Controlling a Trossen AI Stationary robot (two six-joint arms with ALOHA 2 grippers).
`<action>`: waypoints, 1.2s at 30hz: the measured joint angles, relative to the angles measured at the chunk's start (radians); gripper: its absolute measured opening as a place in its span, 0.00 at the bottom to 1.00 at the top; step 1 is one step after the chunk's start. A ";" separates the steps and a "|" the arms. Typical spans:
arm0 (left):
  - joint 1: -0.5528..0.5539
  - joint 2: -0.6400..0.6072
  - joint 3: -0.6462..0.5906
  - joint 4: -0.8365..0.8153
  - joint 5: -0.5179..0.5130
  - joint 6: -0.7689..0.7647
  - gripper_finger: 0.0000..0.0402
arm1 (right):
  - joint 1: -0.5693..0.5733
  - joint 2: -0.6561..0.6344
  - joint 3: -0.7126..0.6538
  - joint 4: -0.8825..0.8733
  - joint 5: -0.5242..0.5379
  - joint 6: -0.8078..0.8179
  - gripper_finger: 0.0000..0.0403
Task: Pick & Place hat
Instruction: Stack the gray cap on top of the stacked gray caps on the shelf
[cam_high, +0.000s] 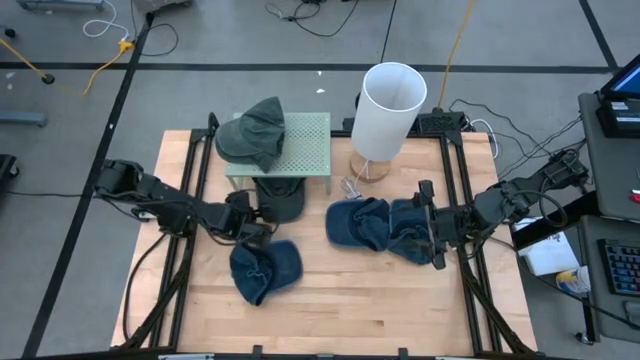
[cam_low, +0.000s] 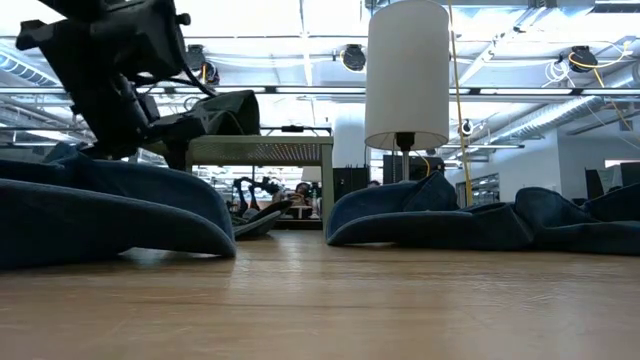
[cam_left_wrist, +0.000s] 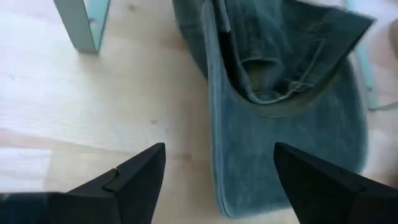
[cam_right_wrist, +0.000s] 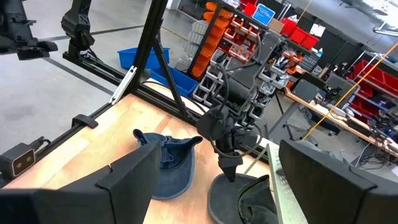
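- The left end effector (cam_high: 262, 215) is low over the wooden worktop (cam_high: 350, 300), left of the middle. Its two fingers (cam_left_wrist: 134, 177) are spread apart and hold nothing.
- Right in front of those fingers lies a dark green hat (cam_left_wrist: 283, 93) on the worktop, under the small table. In the high view this hat (cam_high: 280, 198) peeks out from below the table's near edge. The left end effector points at it but is not touching it.
- Just near of the left end effector lies a blue hat (cam_high: 265, 270), flat on the worktop. In the low view it fills the left side (cam_low: 110, 215).
- The small green table (cam_high: 300, 150) stands on the far left part of the worktop. Another green hat (cam_high: 255, 135) sits on top of it, on its left side.
- A white lamp (cam_high: 388, 110) with a round wooden foot stands just right of the small table, at the far edge of the worktop.
- Near of the lamp lies a pile of blue hats (cam_high: 380, 228), about in the middle of the right half. It looks like two hats touching each other.
- The right end effector (cam_high: 430, 225) is at the right side of that pile, high over the worktop. Its fingers (cam_right_wrist: 124, 180) are wide apart and nothing is between them.
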 joint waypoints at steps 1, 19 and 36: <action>0.010 -0.003 0.000 0.002 -0.001 0.015 0.75 | -0.003 0.000 0.000 0.000 0.000 0.000 0.79; 0.130 0.016 -0.092 0.271 0.176 0.196 0.36 | -0.003 0.000 0.000 0.136 0.001 -0.028 0.79; 0.091 -0.105 -0.093 0.563 0.404 0.193 0.03 | -0.003 0.000 0.000 0.171 0.000 0.038 0.79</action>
